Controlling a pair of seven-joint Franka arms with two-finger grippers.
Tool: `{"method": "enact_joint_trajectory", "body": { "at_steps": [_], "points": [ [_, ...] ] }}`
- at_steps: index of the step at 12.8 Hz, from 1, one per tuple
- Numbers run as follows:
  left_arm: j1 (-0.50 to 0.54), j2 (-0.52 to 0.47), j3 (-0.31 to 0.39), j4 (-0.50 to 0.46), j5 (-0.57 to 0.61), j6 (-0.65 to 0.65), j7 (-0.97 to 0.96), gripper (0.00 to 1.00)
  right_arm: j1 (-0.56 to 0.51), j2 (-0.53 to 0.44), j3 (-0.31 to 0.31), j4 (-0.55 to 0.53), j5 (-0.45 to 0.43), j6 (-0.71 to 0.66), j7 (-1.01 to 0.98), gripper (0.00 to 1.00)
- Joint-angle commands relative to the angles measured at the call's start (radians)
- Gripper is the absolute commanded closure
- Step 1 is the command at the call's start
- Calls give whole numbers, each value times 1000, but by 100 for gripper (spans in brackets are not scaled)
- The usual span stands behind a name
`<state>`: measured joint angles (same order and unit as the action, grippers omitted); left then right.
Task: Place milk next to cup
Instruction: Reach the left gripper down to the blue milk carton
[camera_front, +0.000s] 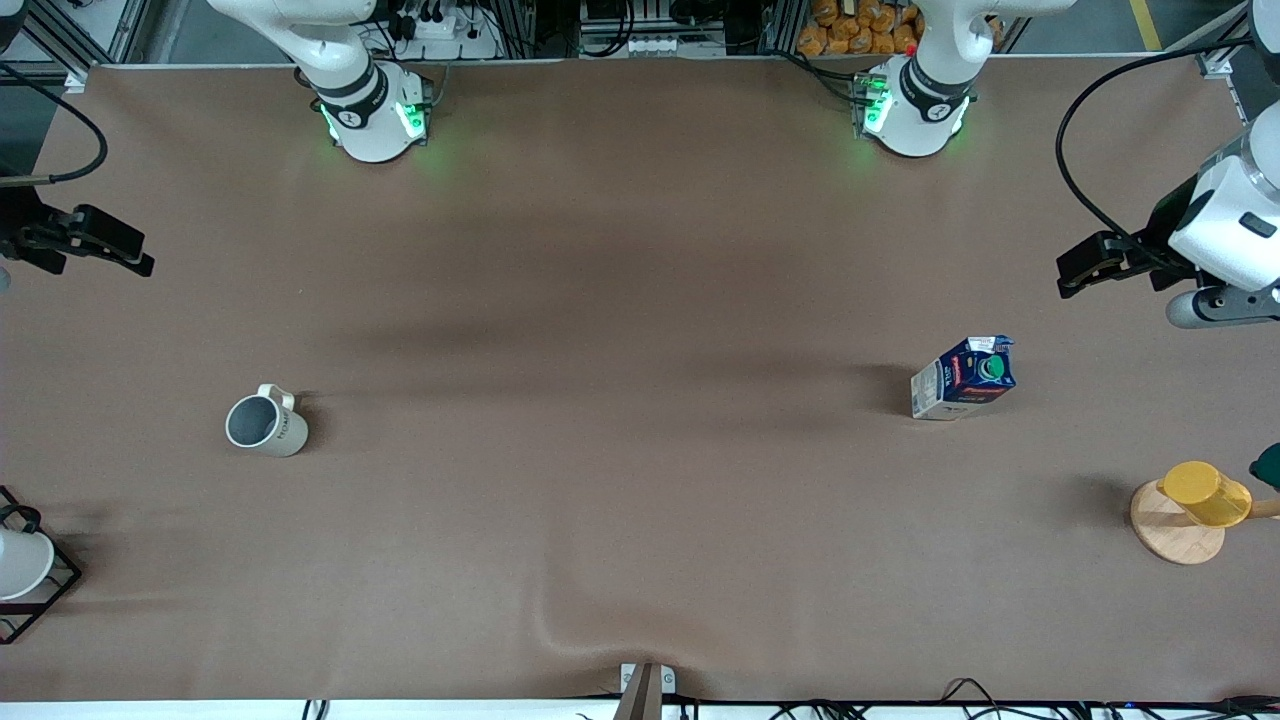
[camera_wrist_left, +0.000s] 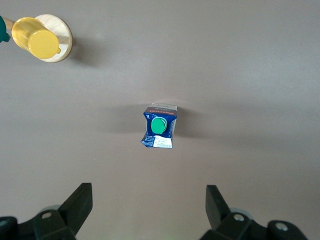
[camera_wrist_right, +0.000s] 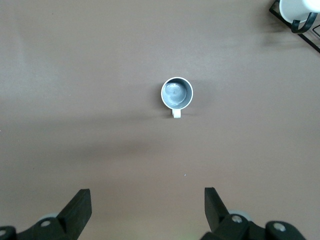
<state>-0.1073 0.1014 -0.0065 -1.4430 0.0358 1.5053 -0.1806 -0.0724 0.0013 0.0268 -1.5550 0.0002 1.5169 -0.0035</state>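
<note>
while both grippers' fingers stand wide, milk (camera_front: 963, 377) upright, cup (camera_front: 266, 423) lettering unreadable

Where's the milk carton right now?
The milk carton stands upright on the table toward the left arm's end, farther from the front camera than the yellow cup and apart from it.

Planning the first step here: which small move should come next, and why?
Probably lower the left gripper toward the milk. Its jaws are open and empty, and its wrist view looks down on the upright carton, which stands untouched toward the left arm's end. The cup sits apart, toward the right arm's end, under the open right gripper, which waits.
</note>
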Motion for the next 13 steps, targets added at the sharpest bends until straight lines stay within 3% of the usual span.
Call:
{"method": "enact_joint_trajectory", "body": {
  "at_steps": [1, 6, 12, 13],
  "points": [
    [0, -8, 0, 12, 3, -14, 23, 0, -7, -17, 2, -14, -14, 0, -7, 0],
    [0, 3, -3, -5, -3, -10, 29, 0, -20, -14, 2, -14, -14, 5, -32, 0],
    [9, 7, -1, -250, 1, 249, 33, 0, -26, 14, 1, -17, -14, 12, -32, 0],
    [11, 11, -1, -328, 1, 351, 33, 0, -26, 25, 2, -17, -12, 22, -32, 0]
  ]
}}
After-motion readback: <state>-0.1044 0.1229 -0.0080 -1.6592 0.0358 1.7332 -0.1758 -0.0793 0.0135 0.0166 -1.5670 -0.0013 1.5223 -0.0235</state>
